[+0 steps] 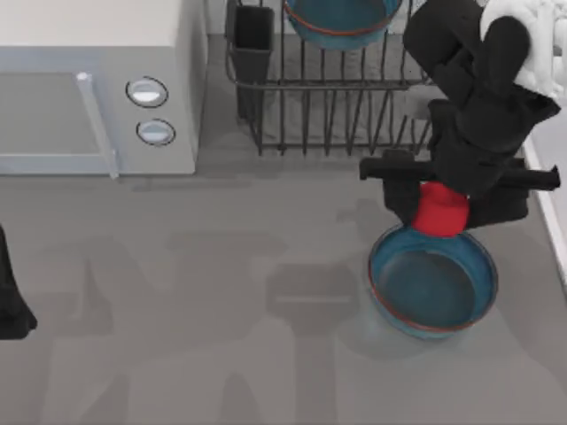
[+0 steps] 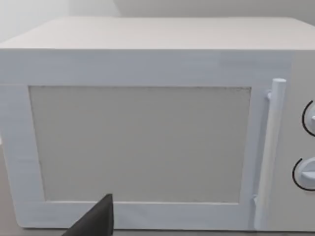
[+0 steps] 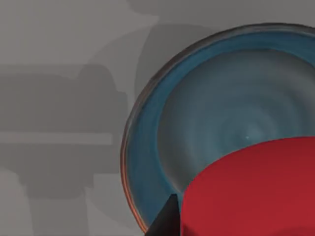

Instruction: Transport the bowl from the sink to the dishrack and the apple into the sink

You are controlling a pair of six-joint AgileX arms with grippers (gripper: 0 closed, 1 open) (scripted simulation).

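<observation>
Our right gripper (image 1: 440, 211) hung over the table's right side w/ its fingers clamped on the red apple (image 1: 440, 209), just above the far rim of a blue bowl (image 1: 432, 281) resting on the grey table (image 1: 221, 292). From the right wrist cam the apple (image 3: 251, 189) sat over that bowl (image 3: 206, 123). A second blue bowl (image 1: 341, 22) stood in the dark wire dishrack (image 1: 328, 106) at the far edge, black cutlery cup (image 1: 252, 40) at its left corner. The sink's pale rim (image 1: 542, 177) ran along the right edge. Our left arm (image 1: 11, 301) was parked at the left edge, facing the white microwave (image 2: 147, 128); its fingers, we couldn't tell.
</observation>
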